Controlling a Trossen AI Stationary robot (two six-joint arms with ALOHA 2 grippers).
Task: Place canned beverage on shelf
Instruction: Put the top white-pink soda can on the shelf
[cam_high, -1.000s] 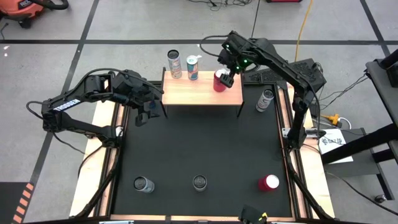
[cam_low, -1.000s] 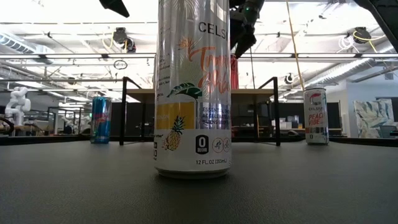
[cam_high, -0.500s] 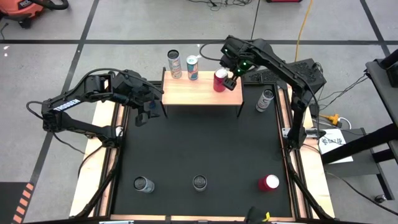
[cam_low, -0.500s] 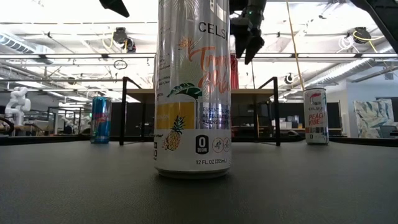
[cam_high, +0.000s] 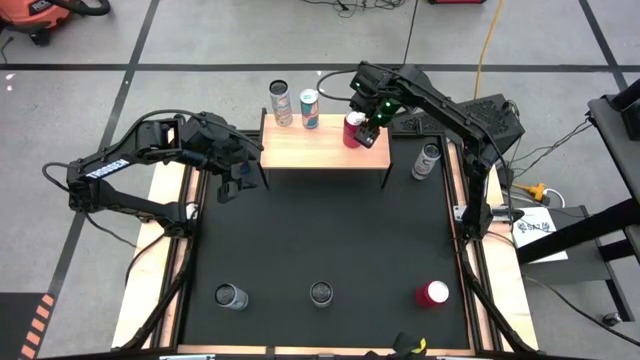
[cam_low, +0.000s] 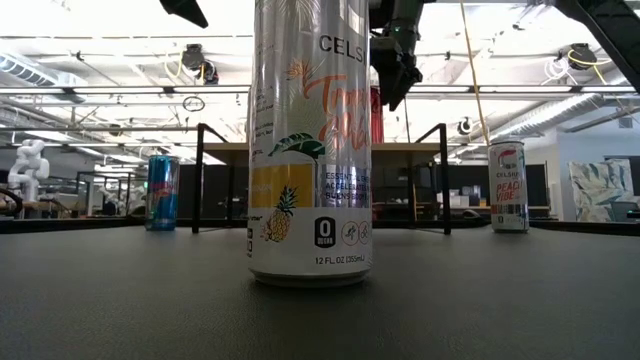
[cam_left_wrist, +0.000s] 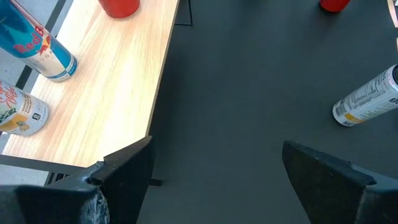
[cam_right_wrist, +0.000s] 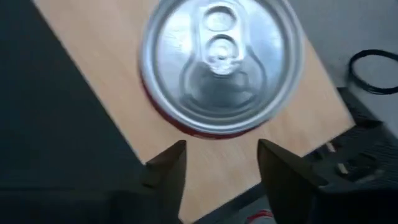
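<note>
The shelf (cam_high: 325, 150) is a light-wood board on black legs at the far side of the black mat. On it stands a red can (cam_high: 351, 131), its silver top (cam_right_wrist: 221, 59) filling the right wrist view. My right gripper (cam_right_wrist: 221, 165) hovers just beside that can, pointing down, its fingers apart with nothing between them; the low view shows it (cam_low: 393, 85) beside the red can (cam_low: 377, 115). My left gripper (cam_high: 237, 183) waits open over the mat at the shelf's left end, holding nothing.
A white can (cam_high: 280, 102) and a blue-and-silver can (cam_high: 310, 107) stand on the shelf's far left part. Another can (cam_high: 428, 160) stands right of the shelf. Three cans (cam_high: 321, 293) line the mat's near edge; the middle one (cam_low: 310, 140) fills the low view.
My right gripper, beside the red can, has drawn its fingers closer together. The red can has stayed upright on the shelf.
</note>
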